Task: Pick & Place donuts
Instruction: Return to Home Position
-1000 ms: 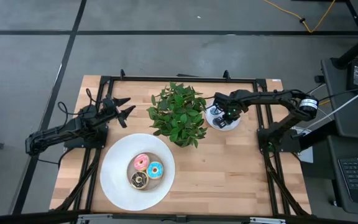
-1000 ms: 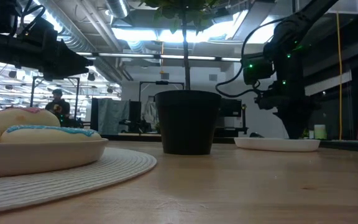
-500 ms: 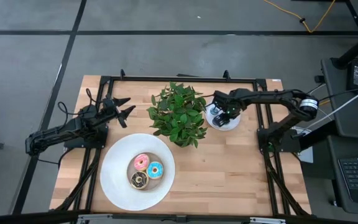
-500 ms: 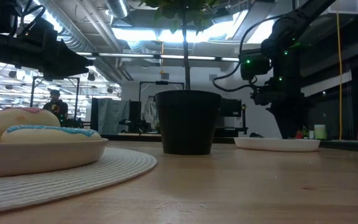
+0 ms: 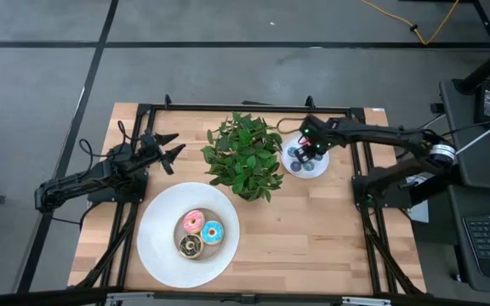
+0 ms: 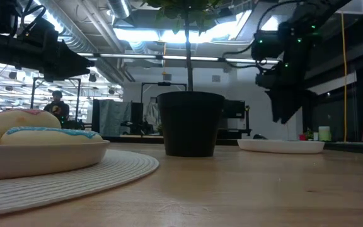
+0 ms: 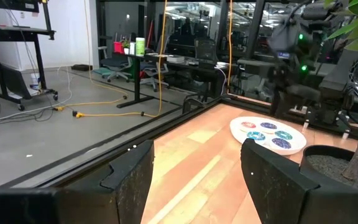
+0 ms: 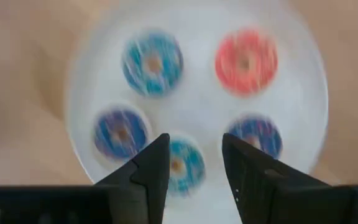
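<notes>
Several tiny donuts, among them a blue one point(image 8: 152, 62), a red one point(image 8: 246, 61) and a teal one point(image 8: 182, 163), lie flat on a small white plate point(image 5: 306, 163) at the far right. My right gripper point(image 8: 196, 142) hangs open above that plate, pointing down, with nothing between its fingers. Three larger donuts, pink point(image 5: 193, 221), light blue point(image 5: 212, 231) and brown point(image 5: 190, 246), rest on a plate point(image 6: 36, 154) at the near left. My left gripper point(image 5: 173, 146) waits open and level at the far left.
A potted green plant point(image 5: 243, 157) in a dark pot point(image 6: 191, 123) stands between the two plates. A round white mat point(image 5: 156, 246) lies under the donut plate. Bare wood point(image 5: 313, 229) stretches over the near right. A black frame point(image 5: 245, 107) runs along the table's edges.
My right gripper has risen from just over the small plate and now hangs well clear of it, shifted slightly toward the far edge and pointing more steeply down. The tiny donuts lie uncovered on the plate.
</notes>
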Controlling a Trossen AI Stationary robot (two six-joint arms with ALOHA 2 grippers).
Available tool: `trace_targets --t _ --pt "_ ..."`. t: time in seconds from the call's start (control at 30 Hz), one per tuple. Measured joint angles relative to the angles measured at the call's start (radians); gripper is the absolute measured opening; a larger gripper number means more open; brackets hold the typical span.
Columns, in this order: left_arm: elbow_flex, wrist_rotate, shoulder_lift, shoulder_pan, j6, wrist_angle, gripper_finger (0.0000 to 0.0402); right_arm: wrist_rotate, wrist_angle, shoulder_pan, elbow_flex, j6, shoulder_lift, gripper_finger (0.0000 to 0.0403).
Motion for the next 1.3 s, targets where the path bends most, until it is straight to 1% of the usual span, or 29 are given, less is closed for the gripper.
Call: trace_targets --t 0.13,0.2,0.27,0.37,0.43,0.57,0.67,0.77,0.83,0.9,1.03,1.17,1.3 --pt "0.000 0.000 0.000 0.000 0.000 0.000 0.0233 -0.041 0.205 -0.055 -0.100 -0.002 -0.085 0.0151" --pt "0.000 0.000 0.000 0.000 0.000 0.000 0.0233 -0.066 0.318 -0.081 -0.146 -0.014 -0.129 0.0160" --pt "0.000 0.000 0.000 0.000 0.000 0.000 0.0233 -0.089 0.418 -0.112 -0.197 -0.049 -0.180 0.0177" --pt "0.000 0.000 0.000 0.000 0.000 0.000 0.0233 -0.083 0.550 -0.160 -0.264 -0.121 -0.274 0.0216" --pt "0.000 0.000 0.000 0.000 0.000 0.000 0.0233 -0.056 0.624 -0.194 -0.305 -0.187 -0.355 0.0246" --pt "0.000 0.000 0.000 0.000 0.000 0.000 0.0233 0.034 0.698 -0.253 -0.366 -0.324 -0.538 0.0300" --pt "0.000 0.000 0.000 0.000 0.000 0.000 0.0233 0.125 0.754 -0.297 -0.408 -0.420 -0.663 0.0329" --pt "0.000 0.000 0.000 0.000 0.000 0.000 0.0233 0.195 0.822 -0.339 -0.451 -0.516 -0.767 0.0349" --pt "0.000 0.000 0.000 0.000 0.000 0.000 0.0233 0.227 0.849 -0.363 -0.484 -0.562 -0.827 0.0357" --pt "0.000 0.000 0.000 0.000 0.000 0.000 0.0233 0.235 0.877 -0.384 -0.518 -0.593 -0.882 0.0361" --pt "0.000 0.000 0.000 0.000 0.000 0.000 0.0233 0.235 0.944 -0.412 -0.598 -0.596 -0.978 0.0362" --pt "0.000 0.000 0.000 0.000 0.000 0.000 0.0233 0.234 1.015 -0.426 -0.691 -0.523 -1.030 0.0362" --pt "0.000 0.000 0.000 0.000 0.000 0.000 0.0233 0.234 1.055 -0.431 -0.766 -0.435 -1.037 0.0362"
